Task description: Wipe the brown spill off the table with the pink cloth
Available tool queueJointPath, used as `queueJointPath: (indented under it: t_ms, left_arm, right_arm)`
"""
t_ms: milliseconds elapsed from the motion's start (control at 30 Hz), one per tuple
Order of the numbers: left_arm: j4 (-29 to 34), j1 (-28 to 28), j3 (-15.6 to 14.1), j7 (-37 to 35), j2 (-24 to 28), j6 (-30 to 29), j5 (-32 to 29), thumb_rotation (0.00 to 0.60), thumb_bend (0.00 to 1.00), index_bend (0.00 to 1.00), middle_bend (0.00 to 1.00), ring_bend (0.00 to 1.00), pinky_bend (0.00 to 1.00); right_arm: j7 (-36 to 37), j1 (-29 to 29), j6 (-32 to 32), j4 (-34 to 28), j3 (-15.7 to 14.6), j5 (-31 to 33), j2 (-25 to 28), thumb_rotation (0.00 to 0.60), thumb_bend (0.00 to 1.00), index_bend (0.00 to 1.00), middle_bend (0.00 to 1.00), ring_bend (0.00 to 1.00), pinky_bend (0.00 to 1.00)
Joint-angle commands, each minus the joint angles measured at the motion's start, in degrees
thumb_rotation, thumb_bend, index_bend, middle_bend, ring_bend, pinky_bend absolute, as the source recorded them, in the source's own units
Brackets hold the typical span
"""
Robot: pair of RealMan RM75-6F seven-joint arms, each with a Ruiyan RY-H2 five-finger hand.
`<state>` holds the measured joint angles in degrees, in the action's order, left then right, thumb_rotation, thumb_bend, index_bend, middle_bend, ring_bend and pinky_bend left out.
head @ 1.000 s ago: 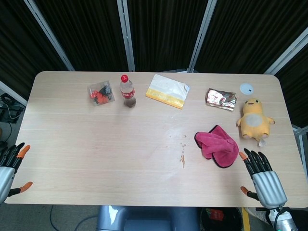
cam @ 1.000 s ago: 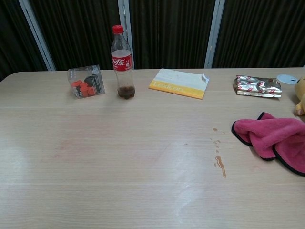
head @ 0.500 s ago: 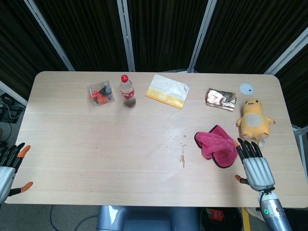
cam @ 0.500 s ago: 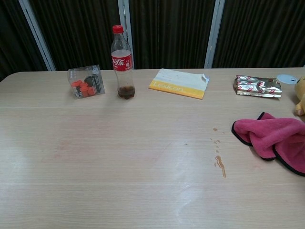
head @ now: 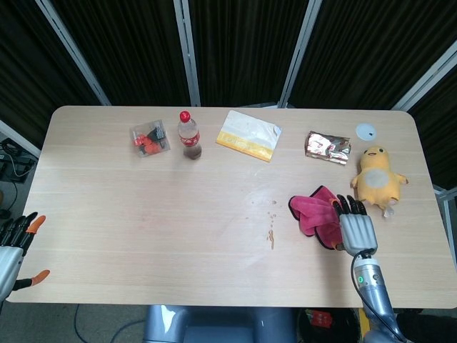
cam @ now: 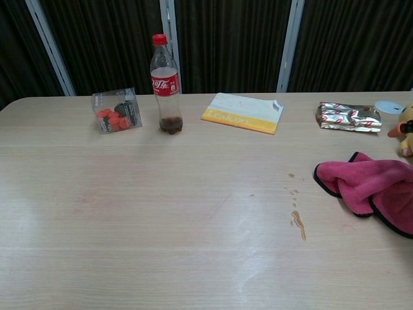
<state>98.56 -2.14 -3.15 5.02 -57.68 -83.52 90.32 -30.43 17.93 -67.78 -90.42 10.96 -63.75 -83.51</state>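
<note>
Since one second ago my right hand (head: 355,229) is moving forward from the near edge of the bench (head: 107,214), and now it is hovering over the near right part of the pink cloth (head: 318,214), fingers apart and holding nothing. My left hand (head: 11,250) is waiting at the left corner, also spread and empty. The cloth is lying crumpled, just right of the brown spill (head: 270,236), which is a thin streak with some small drops above it. I am thinking the soft, fluffy cloth with its dark border can fold or slip if I am catching only one layer. The plush yellow duck (head: 377,177) is sitting near, so a wide reach can push it. The bench surface is smooth pale wood.
</note>
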Motion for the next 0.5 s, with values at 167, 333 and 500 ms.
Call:
queueJointPath:
  t_ms: [167, 333, 500]
  left_arm:
    - [0.43, -0.09, -0.01, 0.66, 0.01, 0.35, -0.37, 0.6, 0.0, 0.0, 0.0, 0.0, 0.0]
    - [0.61, -0.16, 0.06, 0.82, 0.03, 0.58, -0.72, 0.6, 0.0, 0.0, 0.0, 0.0, 0.0]
    - [0.68, -0.2, 0.06, 0.75, 0.02, 0.67, -0.81, 0.6, 0.0, 0.0, 0.0, 0.0, 0.0]
  right_arm:
    - [-0.98, 2.46, 1.05, 5.26, 1.61, 3.93, -3.72, 0.6, 0.0, 0.18, 0.11, 0.0, 0.14]
    - [-1.56, 4.0, 2.41, 10.05, 1.81, 6.1, -6.16, 0.6, 0.01, 0.21, 0.15, 0.0, 0.19]
    - [-1.81, 4.96, 3.39, 14.14, 1.63, 7.67, -8.67, 0.6, 0.04, 0.28, 0.2, 0.06, 0.26]
